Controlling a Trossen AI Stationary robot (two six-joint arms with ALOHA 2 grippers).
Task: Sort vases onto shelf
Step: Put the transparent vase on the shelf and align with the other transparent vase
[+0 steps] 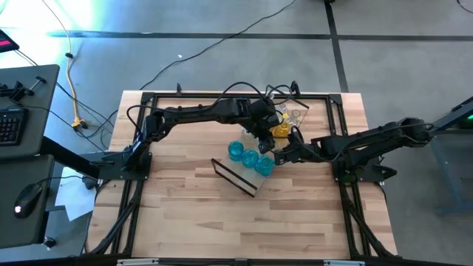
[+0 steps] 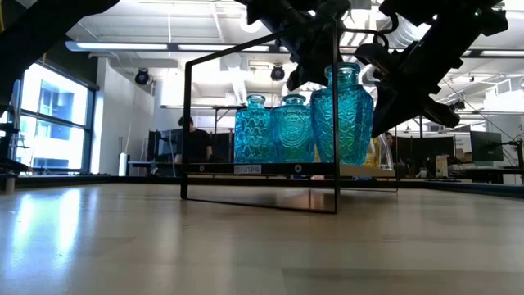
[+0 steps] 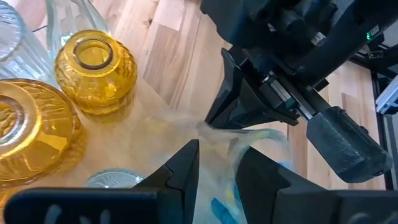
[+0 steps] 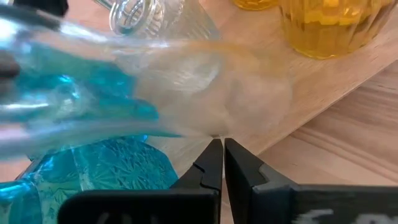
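Both arms reach in over the middle of the wooden worktop [image 1: 185,214] and meet above the shelf [image 1: 235,177], which lies slanted on the worktop with its black wire frames at the ends.

The left arm stretches from its base at the left edge, runs along the far side of the worktop and bends down at the wrist, so that the left tool [image 1: 264,137] points down at the middle of the shelf. In the left wrist view its two fingers [image 3: 181,171] stand a little apart with a clear vase [image 3: 258,146] in the gap between them; whether they press on the glass cannot be told.

The right arm comes in low from the right edge, nearly level, with its forearm angled toward the shelf. The right tool [image 1: 284,157] ends just beside the left one. Its fingers [image 4: 211,163] are closed together, tips touching the same clear glass, with nothing gripped between them.

Three teal vases [image 2: 296,129] stand upright in a row on the shelf, close together. Two amber vases [image 3: 94,70] stand on the shelf farther along, next to more clear glass [image 3: 15,43]. In the low view the left tool hangs just above the teal row and the right one lower, beside its right end.
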